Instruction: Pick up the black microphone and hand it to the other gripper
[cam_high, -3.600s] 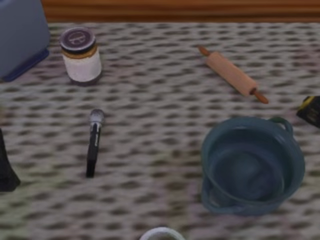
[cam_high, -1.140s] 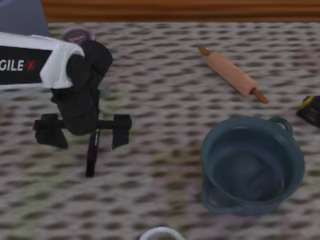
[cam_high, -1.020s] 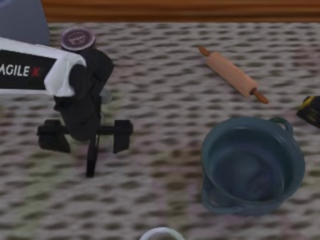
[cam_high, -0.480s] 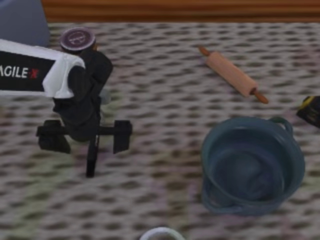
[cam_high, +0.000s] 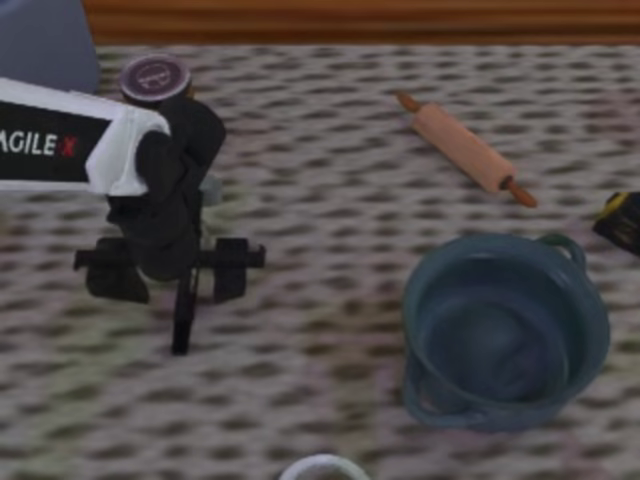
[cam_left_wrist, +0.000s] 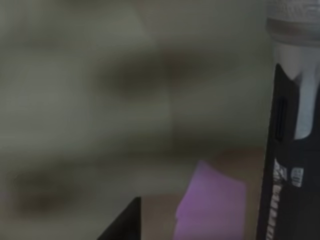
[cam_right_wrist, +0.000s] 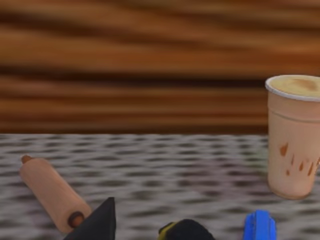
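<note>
The black microphone (cam_high: 182, 318) lies on the patterned cloth at the left, handle toward the near edge; its silver head is hidden under my left arm. My left gripper (cam_high: 174, 274) hangs right over it, open, with one finger (cam_high: 118, 280) on each side of the handle and a gap to each. In the left wrist view the microphone (cam_left_wrist: 290, 150) fills the frame's edge, and one black fingertip (cam_left_wrist: 125, 225) stands apart from it. My right gripper is parked off the top view's right side; only a black corner of it (cam_right_wrist: 100, 225) shows in the right wrist view.
A purple-lidded jar (cam_high: 155, 77) stands just behind the left arm. A tan rolling pin (cam_high: 465, 148) lies at the back right, a teal pot (cam_high: 505, 330) at the right. A black-and-yellow object (cam_high: 622, 220) sits at the right edge. A paper cup (cam_right_wrist: 294, 137) stands beyond it.
The left arm came in over the microphone. In the last half second its fingers have drawn closer together around the handle. The microphone has not moved.
</note>
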